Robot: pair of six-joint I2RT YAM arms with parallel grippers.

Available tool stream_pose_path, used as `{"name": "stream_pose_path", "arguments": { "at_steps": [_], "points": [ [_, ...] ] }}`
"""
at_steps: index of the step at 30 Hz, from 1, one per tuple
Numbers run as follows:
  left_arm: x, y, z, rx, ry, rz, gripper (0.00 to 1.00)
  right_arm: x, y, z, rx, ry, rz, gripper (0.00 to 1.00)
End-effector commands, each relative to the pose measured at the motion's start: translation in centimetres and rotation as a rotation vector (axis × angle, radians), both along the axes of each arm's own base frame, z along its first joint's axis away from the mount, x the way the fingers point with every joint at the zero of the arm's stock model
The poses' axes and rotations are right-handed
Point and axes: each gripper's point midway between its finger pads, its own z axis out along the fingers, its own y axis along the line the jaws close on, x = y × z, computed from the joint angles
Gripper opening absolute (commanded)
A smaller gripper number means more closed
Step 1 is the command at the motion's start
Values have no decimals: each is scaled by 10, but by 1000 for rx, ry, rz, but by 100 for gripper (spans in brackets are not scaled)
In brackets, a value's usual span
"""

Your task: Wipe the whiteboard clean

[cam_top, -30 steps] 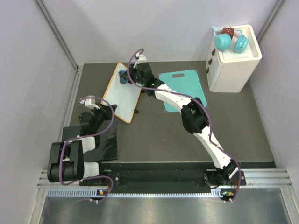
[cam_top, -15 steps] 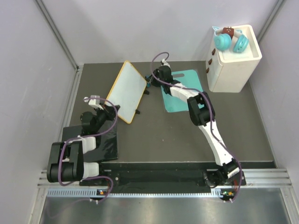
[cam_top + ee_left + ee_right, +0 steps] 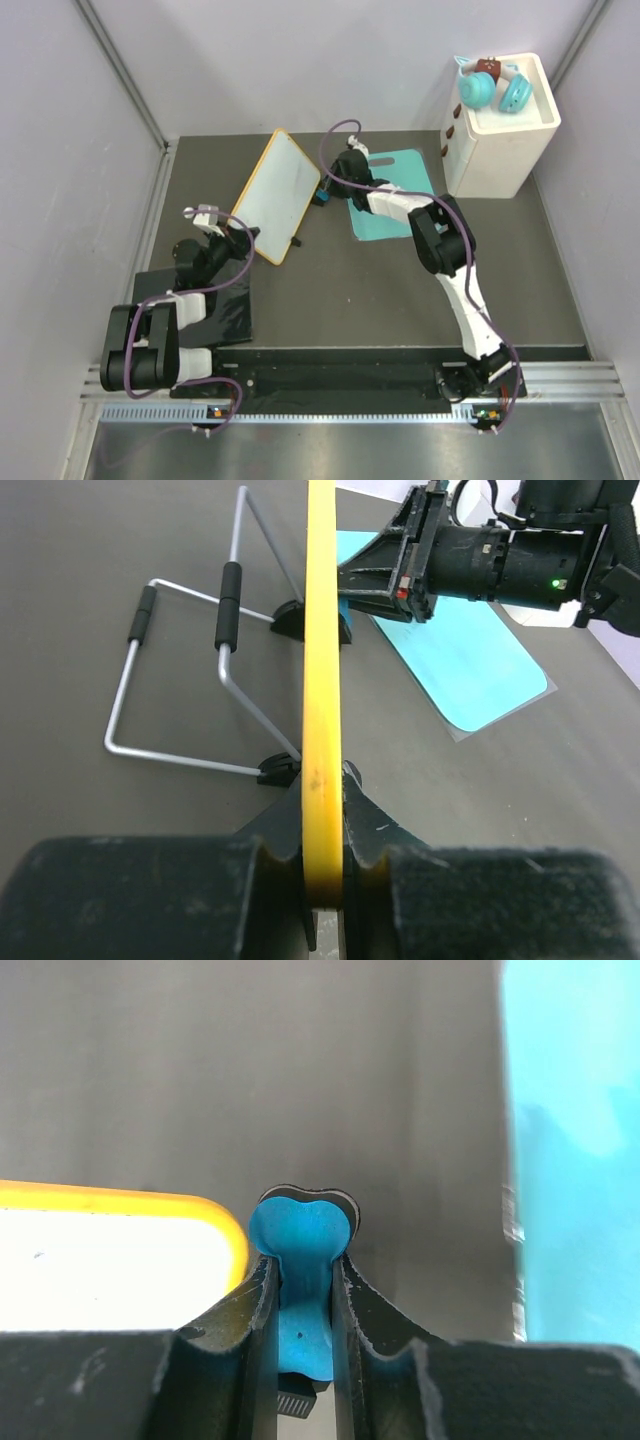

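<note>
The whiteboard [image 3: 278, 190], white with an orange frame, stands tilted up at the table's back left. Its face shows no writing in the top view. My left gripper [image 3: 247, 236] is shut on its near frame edge [image 3: 320, 780]; the wire stand [image 3: 190, 680] hangs behind it. My right gripper [image 3: 322, 194] is shut on a blue eraser [image 3: 303, 1270] squeezed between its pads, just off the board's right edge [image 3: 150, 1250]. That gripper shows in the left wrist view [image 3: 400, 570] beside the frame.
A teal cutting board [image 3: 395, 195] lies right of the whiteboard. A white box [image 3: 500, 130] with teal and brown toys stands at the back right. A black mat [image 3: 205, 305] lies under the left arm. Grey walls close in left and back.
My right gripper swept the eraser from the board's upper left across to its right edge. The board tilted up and shifted slightly right. The left gripper moved a little right.
</note>
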Motion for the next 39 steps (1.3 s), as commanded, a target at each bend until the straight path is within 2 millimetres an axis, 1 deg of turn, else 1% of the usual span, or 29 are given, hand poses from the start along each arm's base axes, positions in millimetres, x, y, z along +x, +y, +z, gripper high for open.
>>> {"name": "stream_pose_path", "arguments": {
  "at_steps": [1, 2, 3, 5, 7, 8, 9, 11, 12, 13, 15, 16, 17, 19, 20, 21, 22, 23, 25, 27, 30, 31, 32, 34, 35, 36, 37, 38, 39],
  "points": [
    [-30, -31, -25, -16, 119, -172, 0, -12, -13, 45, 8, -18, -11, 0],
    [-29, -31, -23, -17, 114, -170, 0, -12, -17, 56, 9, -35, -20, 0],
    [-29, -31, -23, -19, 111, -173, 0, -14, -26, 49, -14, -28, -49, 0],
    [-28, -33, -21, -31, 109, -179, 0, -15, -33, 54, -21, -29, -70, 0],
    [-27, -35, -14, -49, 85, -189, 0, -14, -39, 51, -32, -21, -89, 0],
    [-25, -34, -12, -56, 81, -187, 0, -18, -44, 44, -50, 9, -97, 0],
    [-23, -35, -8, -60, 69, -187, 0, -18, -48, 43, -57, 14, -111, 0],
    [-17, -35, -2, -64, 62, -190, 0, -21, -47, 41, -42, 11, -96, 0],
    [-17, -36, -3, -66, 73, -192, 0, -21, -45, 48, -20, -8, -89, 0],
    [-13, -36, 1, -64, 64, -196, 0, -21, -45, 53, -1, -22, -83, 0],
    [-12, -36, 1, -64, 68, -199, 0, -24, -41, 59, 37, -61, -57, 0],
    [-11, -36, 0, -65, 69, -200, 0, -25, -40, 72, 59, -88, -48, 0],
    [-11, -37, -1, -65, 72, -202, 0, -31, -36, 72, 78, -87, -12, 0],
    [-12, -37, -4, -66, 77, -206, 0, -34, -31, 90, 112, -122, 14, 0],
    [-12, -37, -5, -67, 79, -206, 0, -39, -32, 89, 116, -117, 25, 0],
    [-13, -38, -5, -68, 79, -211, 0, -40, -32, 96, 128, -135, 28, 0],
    [-13, -38, -7, -69, 82, -211, 0, -43, -34, 110, 140, -160, 29, 0],
    [-13, -38, -6, -67, 79, -211, 0, -49, -39, 103, 132, -147, 23, 0],
    [-12, -37, -7, -65, 81, -209, 0, -54, -39, 114, 154, -180, 32, 0],
    [-11, -38, -6, -68, 74, -215, 0, -61, -40, 118, 171, -187, 49, 0],
    [-11, -40, -5, -79, 76, -229, 0, -66, -32, 120, 198, -194, 101, 0],
    [-9, -41, -4, -85, 77, -230, 0, -68, -27, 120, 209, -190, 120, 0],
    [-9, -41, -4, -86, 78, -233, 0, -69, -21, 124, 230, -197, 155, 0],
    [-7, -42, -3, -93, 80, -240, 0, -72, -9, 112, 223, -173, 182, 0],
    [-7, -43, -2, -96, 82, -244, 0, -71, -4, 112, 218, -178, 189, 0],
    [-6, -43, -2, -98, 82, -249, 0, -77, 8, 98, 201, -158, 212, 0],
    [-6, -44, -1, -104, 86, -258, 0, -79, 13, 92, 182, -160, 224, 0],
    [-5, -45, -1, -108, 89, -261, 0, -77, 21, 93, 174, -173, 226, 0],
    [-5, -46, 0, -115, 90, -266, 0, -80, 26, 82, 156, -156, 236, 0]
  ]
}}
